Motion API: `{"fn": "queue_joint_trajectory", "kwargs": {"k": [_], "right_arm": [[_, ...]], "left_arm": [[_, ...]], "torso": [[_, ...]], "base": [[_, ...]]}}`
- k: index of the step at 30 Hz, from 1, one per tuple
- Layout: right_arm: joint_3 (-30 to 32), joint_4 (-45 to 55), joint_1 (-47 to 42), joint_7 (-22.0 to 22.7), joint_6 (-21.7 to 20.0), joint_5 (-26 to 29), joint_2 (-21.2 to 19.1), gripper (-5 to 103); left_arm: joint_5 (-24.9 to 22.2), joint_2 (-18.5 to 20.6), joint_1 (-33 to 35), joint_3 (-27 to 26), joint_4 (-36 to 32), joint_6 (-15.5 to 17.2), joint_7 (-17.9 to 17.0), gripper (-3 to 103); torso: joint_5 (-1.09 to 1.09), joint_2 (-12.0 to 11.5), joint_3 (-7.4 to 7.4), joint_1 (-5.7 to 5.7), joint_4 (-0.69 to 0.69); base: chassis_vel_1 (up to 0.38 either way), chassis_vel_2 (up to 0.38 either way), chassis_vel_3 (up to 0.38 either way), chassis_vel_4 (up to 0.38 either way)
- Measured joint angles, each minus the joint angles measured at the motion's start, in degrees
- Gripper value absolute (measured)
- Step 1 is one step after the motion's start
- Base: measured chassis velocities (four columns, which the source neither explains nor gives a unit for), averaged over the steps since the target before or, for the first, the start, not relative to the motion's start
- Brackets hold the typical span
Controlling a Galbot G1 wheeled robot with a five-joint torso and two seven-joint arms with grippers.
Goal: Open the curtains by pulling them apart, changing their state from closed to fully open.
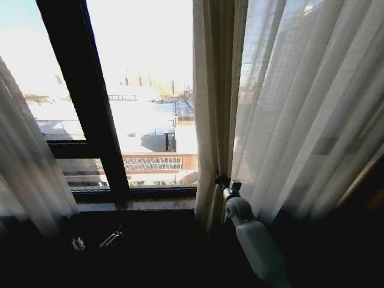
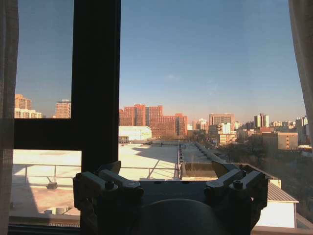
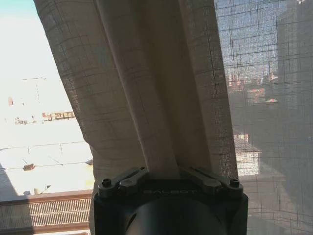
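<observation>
Curtains: right panel (image 1: 300, 108) bunched right of the window frame (image 1: 90, 120), left panel (image 1: 24, 168) at the left edge, glass bare between. Right gripper (image 1: 225, 183) pinches the right panel's inner folds, apparently to drag it aside. Left gripper (image 1: 96, 241) low by the sill, fingers wide, holding nothing.

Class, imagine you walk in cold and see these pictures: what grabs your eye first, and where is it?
First, the bright window with its sunlit rooftops, crossed by a dark window frame. Next, the right curtain, bunched into folds at its inner edge, where the right gripper is shut on the fabric low down. The left curtain hangs at the far left, and the left gripper sits open low before the glass, holding nothing.
</observation>
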Motion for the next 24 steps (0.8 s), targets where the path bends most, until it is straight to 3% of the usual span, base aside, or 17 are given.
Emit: {"fn": "queue_joint_trajectory", "kwargs": {"k": [24], "right_arm": [[1.09, 1.07, -1.16, -0.10, 0.04, -0.09, -0.26, 0]], "left_arm": [[0.68, 0.05, -0.23, 0.65, 0.29, -0.18, 0.03, 100]], "torso": [[-0.03, 0.00, 0.00, 0.00, 0.00]], "base": [[-0.362, -0.355, 0.354, 0.347]]}}
